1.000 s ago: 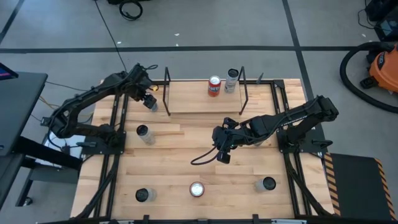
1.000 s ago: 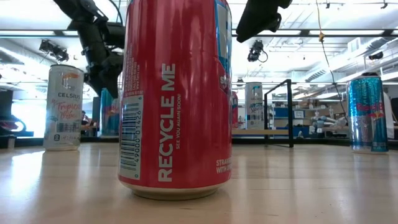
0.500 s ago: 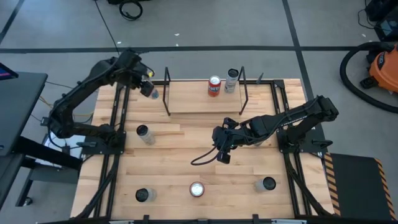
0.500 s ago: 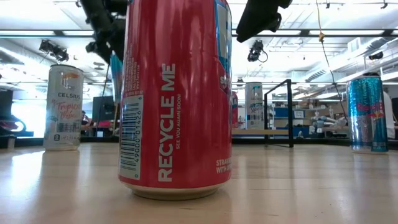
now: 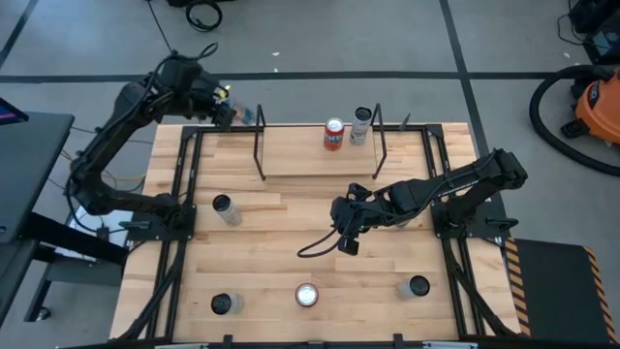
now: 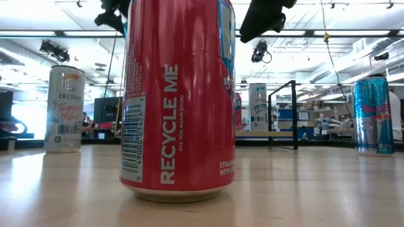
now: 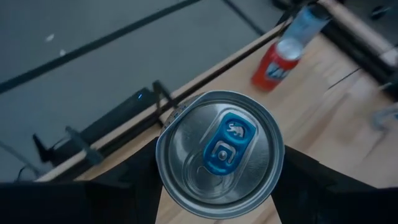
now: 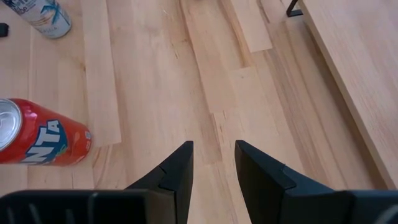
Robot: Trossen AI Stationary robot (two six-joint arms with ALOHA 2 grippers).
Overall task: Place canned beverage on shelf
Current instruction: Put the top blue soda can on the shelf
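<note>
Here, left gripper [image 5: 235, 114] clamped on a can [image 7: 219, 152], raised over the bench's [image 5: 291, 233] far left corner, just left of the shelf [image 5: 310, 155]. Mid-carry, judging by position; next, rightward over the board, then lowering. Right gripper [image 8: 212, 163] idle mid-bench, slightly parted, empty.

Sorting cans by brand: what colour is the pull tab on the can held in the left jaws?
Blue, on a plain silver can lid; the left wrist view shows it best.
</note>
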